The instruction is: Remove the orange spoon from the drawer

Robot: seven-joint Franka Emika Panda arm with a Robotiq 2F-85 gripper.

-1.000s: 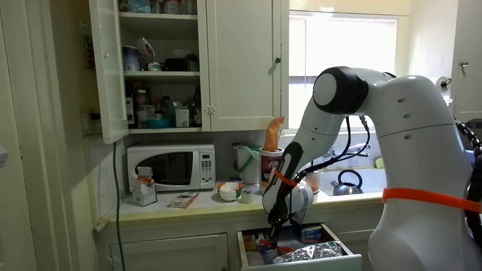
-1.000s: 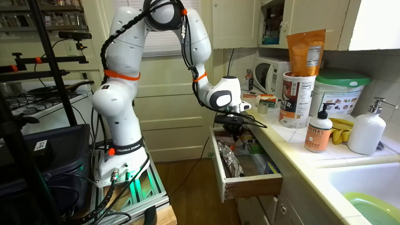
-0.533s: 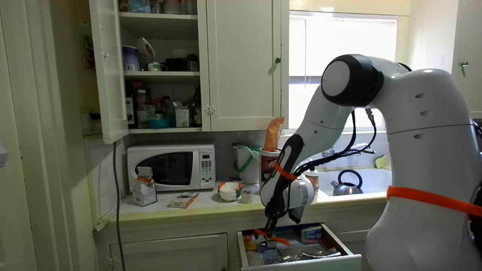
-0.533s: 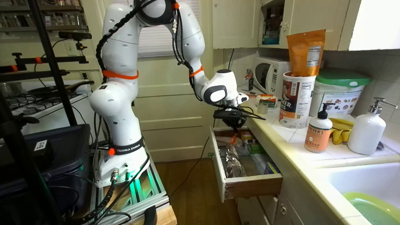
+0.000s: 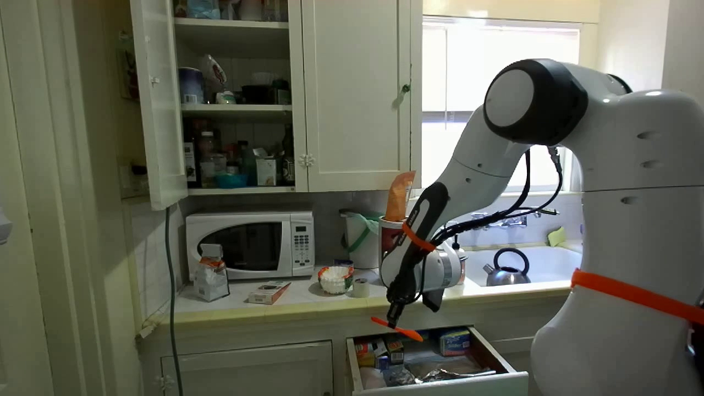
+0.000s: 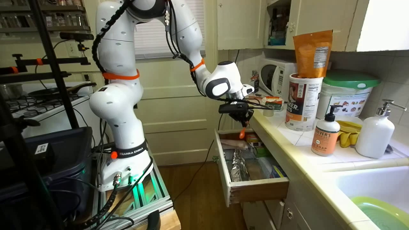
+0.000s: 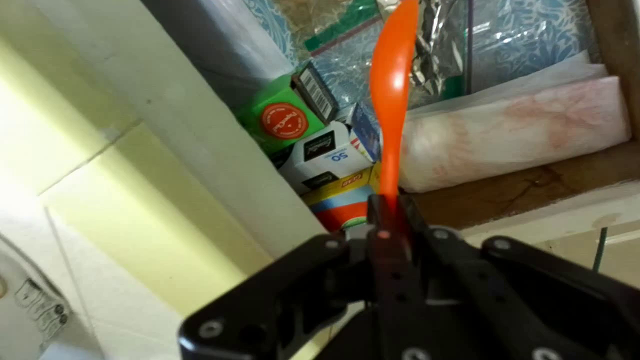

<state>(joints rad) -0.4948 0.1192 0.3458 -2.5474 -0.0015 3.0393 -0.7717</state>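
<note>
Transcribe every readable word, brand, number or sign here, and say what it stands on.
"FRANKA EMIKA": robot's base band.
"KER", "TS": canister, lettering partly turned away.
"MEYER'S", "SOAP": soap bottle.
"PaperChef": green box.
"50": white box.
"GLAD": yellow box.
Probably "Slider", blurred: blue box.
Too small or blurred: print on orange pouch, white tub, microwave, and all remaining lettering.

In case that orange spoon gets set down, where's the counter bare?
Bare counter shows between the flat box and fluted white bundle, and between the oats canister and soap bottle. Crowded: around the yellow gloves, and inside the drawer.
</note>
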